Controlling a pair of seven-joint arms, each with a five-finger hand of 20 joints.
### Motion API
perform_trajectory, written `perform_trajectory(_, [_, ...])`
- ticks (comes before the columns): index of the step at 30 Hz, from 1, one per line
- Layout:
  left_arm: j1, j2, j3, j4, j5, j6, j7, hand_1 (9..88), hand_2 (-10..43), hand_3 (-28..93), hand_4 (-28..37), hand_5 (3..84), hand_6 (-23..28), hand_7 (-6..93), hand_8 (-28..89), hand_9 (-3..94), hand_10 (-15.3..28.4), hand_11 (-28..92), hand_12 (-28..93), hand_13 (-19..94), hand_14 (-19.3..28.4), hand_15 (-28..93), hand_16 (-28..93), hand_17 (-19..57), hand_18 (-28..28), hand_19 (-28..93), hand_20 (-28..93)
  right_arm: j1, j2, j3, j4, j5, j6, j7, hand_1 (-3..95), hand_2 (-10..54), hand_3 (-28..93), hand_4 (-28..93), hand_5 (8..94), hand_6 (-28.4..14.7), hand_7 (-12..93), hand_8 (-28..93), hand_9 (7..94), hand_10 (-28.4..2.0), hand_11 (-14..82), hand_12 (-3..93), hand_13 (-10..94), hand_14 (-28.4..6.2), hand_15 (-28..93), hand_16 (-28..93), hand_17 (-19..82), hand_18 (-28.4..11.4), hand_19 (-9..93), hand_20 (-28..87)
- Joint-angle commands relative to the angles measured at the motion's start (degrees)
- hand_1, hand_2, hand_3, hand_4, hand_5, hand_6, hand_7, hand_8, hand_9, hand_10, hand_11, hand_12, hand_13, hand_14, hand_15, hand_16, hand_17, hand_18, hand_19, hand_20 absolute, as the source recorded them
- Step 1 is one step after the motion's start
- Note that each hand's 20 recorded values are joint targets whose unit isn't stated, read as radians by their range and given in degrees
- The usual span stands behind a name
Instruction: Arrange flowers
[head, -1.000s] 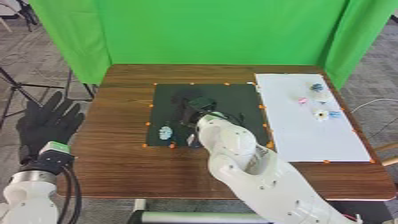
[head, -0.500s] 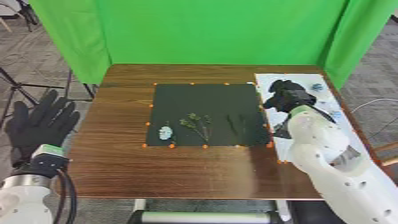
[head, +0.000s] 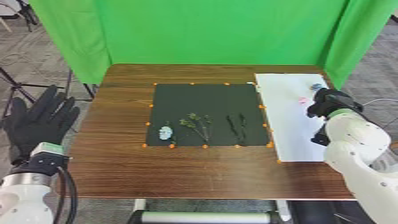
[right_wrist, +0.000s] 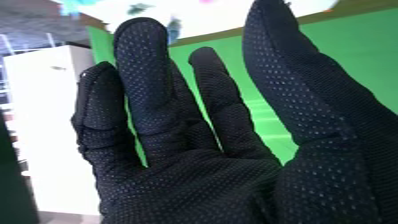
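I have the right hand (head: 330, 104) at the right-hand side of the white sheet (head: 289, 125), near the pink flower (head: 303, 100); I can't tell whether it touches the sheet. On my wrist feed its fingers are extended and the thumb stands well apart, so it is released and grasping nothing. A blue flower (head: 316, 87) lies on the sheet's far part, just beyond that hand.

On the black mat (head: 187, 100) at the middle of the counter (head: 115, 175), I see a pale blue flower (head: 165, 132) near the left edge, leafy green sprigs (head: 193, 116) beside it, and dark slender stems (head: 242, 127) farther right.

My left hand (head: 37, 122) is off the counter's left side, released, with fingers spread. Green cloth (head: 213, 30) hangs behind the counter.
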Motion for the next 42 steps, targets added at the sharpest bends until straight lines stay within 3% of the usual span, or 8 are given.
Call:
perform_trajectory(1, [-0.78, 0.22, 0.56, -0.61, 0.31, -0.69, -0.17, 23.4, 9.8, 69, -28.3, 33.5, 6.1, 13.5, -10, 27.7, 12.8, 17, 9, 18, 12.2, 26, -8, -2.7, 10.9, 23, 8, -2.42, 1.2, 2.62, 2.31, 1.23, 0.82, 1.28, 45.1, -9.5, 79, -28, 42.6, -8.9, 16, -11, 41.2, -18.3, 11.4, 12.2, 60, -13.4, 68, 21, 34, -25.4, 86, 32])
perform_trajectory(6, [-0.34, 0.17, 0.27, -0.73, 0.22, -0.49, -0.01, 23.5, 9.8, 69, -28.3, 33.5, 6.2, 13.6, -10, 27.7, 13.0, 17, 9, 18, 12.2, 26, -8, -2.7, 10.9, 23, 8, -1.88, 1.27, 2.36, 2.87, 1.21, 2.13, 1.42, 45.9, -9.5, 80, -28, 42.7, -8.6, 17, -11, 40.8, -17.5, 11.9, 11.3, 61, -12.9, 69, 21, 34, -25.3, 86, 32])
perform_trajectory(12, [-0.33, -0.02, 0.49, -0.79, 0.3, -0.3, -0.39, 23.6, 9.8, 69, -28.3, 33.6, 6.2, 13.9, -10, 27.6, 13.0, 17, 9, 18, 12.1, 26, -8, -2.7, 10.9, 23, 8, -1.77, 2.39, 2.07, 2.52, 1.28, 0.25, -0.45, 46.1, -9.5, 80, -28, 40.8, -8.4, 16, -12, 37.7, -16.4, 12.2, 9.5, 61, -12.7, 68, 23, 34, -25.3, 86, 32])
perform_trajectory(15, [-0.68, -0.56, 0.61, -0.64, 0.56, -0.52, -1.31, 23.7, 9.8, 69, -28.3, 33.6, 6.3, 13.9, -10, 27.6, 13.0, 17, 9, 18, 12.1, 26, -8, -2.7, 10.9, 23, 8, 0.05, 2.14, 1.08, 3.99, 2.7, -2.0, -0.08, 46.2, -9.5, 80, -28, 40.4, -8.4, 16, -12, 37.4, -16.2, 12.7, 8.9, 61, -12.5, 68, 24, 34, -25.2, 86, 32])
perform_trajectory(19, [-0.77, -0.01, 0.89, -0.52, 0.49, -0.55, -1.14, 23.8, 9.8, 69, -28.3, 33.9, 6.4, 14.0, -10, 27.6, 13.1, 17, 9, 18, 12.1, 26, -8, -2.7, 10.9, 23, 8, 1.28, 1.86, -0.05, 5.28, 3.44, -3.22, 0.34, 46.2, -9.5, 80, -28, 39.3, -8.9, 16, -12, 36.2, -16.3, 12.9, 8.3, 61, -12.6, 68, 24, 34, -25.3, 86, 32])
perform_trajectory(28, [-0.28, -0.62, 0.73, -0.75, 0.47, -0.18, -1.45, 24.1, 9.8, 69, -28.3, 33.9, 6.5, 14.2, -10, 27.7, 13.1, 18, 9, 18, 12.0, 26, -8, -2.7, 10.9, 23, 8, 2.4, 1.46, -2.83, 7.49, 3.81, -4.02, 0.31, 44.1, -9.5, 80, -28, 38.5, -10.4, 13, -11, 33.9, -16.3, 14.3, 6.2, 62, -13.6, 72, 22, 35, -25.8, 87, 32])
perform_trajectory(37, [-1.31, -0.28, 1.86, -0.51, 0.28, -0.13, -1.43, 24.3, 9.9, 69, -28.3, 34.0, 6.6, 14.1, -10, 27.6, 13.0, 18, 9, 18, 12.3, 26, -8, -2.6, 10.9, 23, 8, 1.32, 1.08, -4.17, 7.38, 3.16, -2.74, -0.56, 49.3, -9.5, 78, -28, 44.5, -7.9, 17, -12, 46.5, -16.0, 14.1, 9.5, 64, -11.1, 69, 27, 36, -25.1, 88, 32])
perform_trajectory(42, [-0.72, -0.7, 1.98, -0.71, -0.22, 0.2, -1.71, 24.4, 9.9, 69, -28.3, 34.2, 6.6, 14.2, -10, 27.6, 13.1, 18, 9, 18, 12.5, 27, -8, -2.6, 11.0, 23, 8, -1.2, 0.97, -5.4, 6.41, -1.86, 4.69, -3.31, 56.9, -9.5, 72, -28, 52.4, -6.0, 20, -13, 57.0, -15.2, 16.5, 13.2, 66, -6.8, 61, 34, 36, -24.2, 88, 32])
